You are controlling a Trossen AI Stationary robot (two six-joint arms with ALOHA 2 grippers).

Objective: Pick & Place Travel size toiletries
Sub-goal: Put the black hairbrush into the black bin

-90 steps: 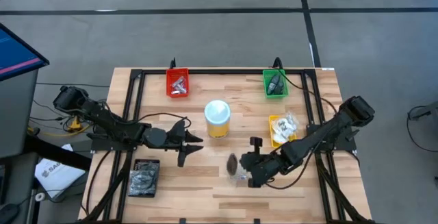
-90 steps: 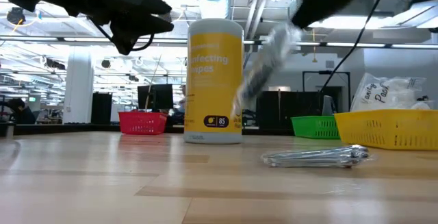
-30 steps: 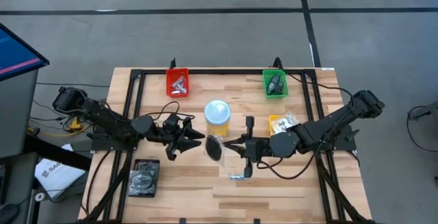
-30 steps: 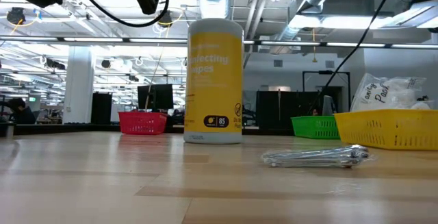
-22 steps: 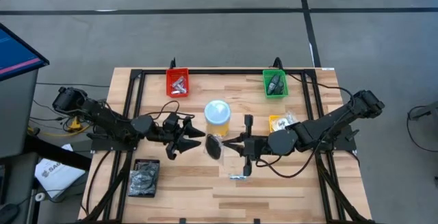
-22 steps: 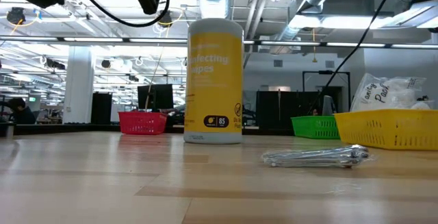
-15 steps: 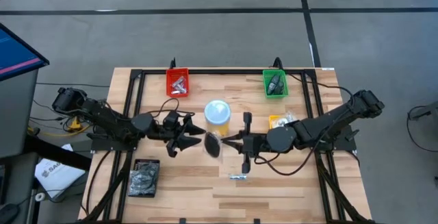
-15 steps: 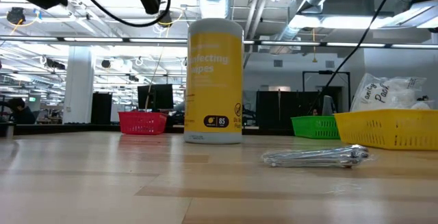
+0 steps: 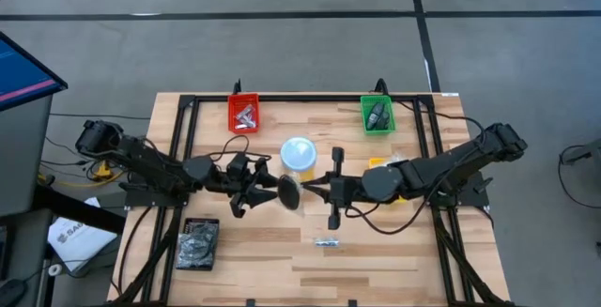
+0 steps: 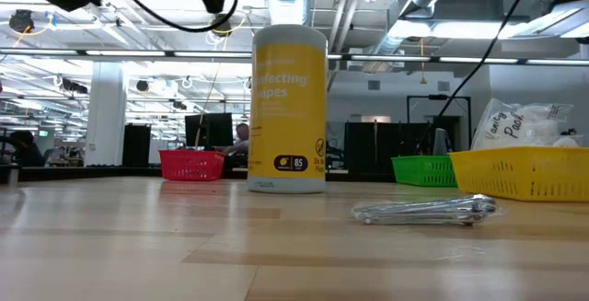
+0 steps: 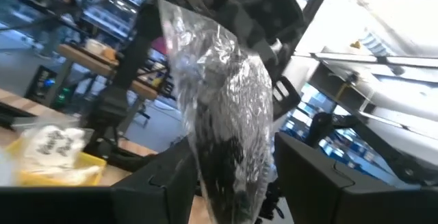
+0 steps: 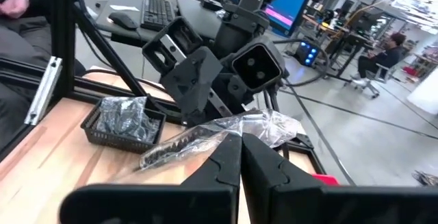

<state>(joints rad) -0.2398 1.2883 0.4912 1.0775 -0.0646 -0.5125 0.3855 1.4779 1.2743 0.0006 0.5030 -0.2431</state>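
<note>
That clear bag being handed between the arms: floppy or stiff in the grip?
Likely floppy: the clear bag is crinkled film, pinched by the right gripper, its free end drooping. Probably bottom-heavy: the dark bundle sits low. May slip on the left gripper, whose fingers stand open.

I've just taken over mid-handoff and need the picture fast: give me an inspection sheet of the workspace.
Surface: wooden table, black frame rails around it.
Job's things: dark bundle in a clear bag held in the air between both arms; silvery packet loose on the table; more items in the red tray, green tray, yellow tray and black tray.
Clutter: tall yellow tub at centre.
Grippers: right end effector shut on the bag's edge; left end effector open around the bag.
Cables: black leads along both arms.
Surroundings: open hall, desks, monitors, seated people far off.
</note>
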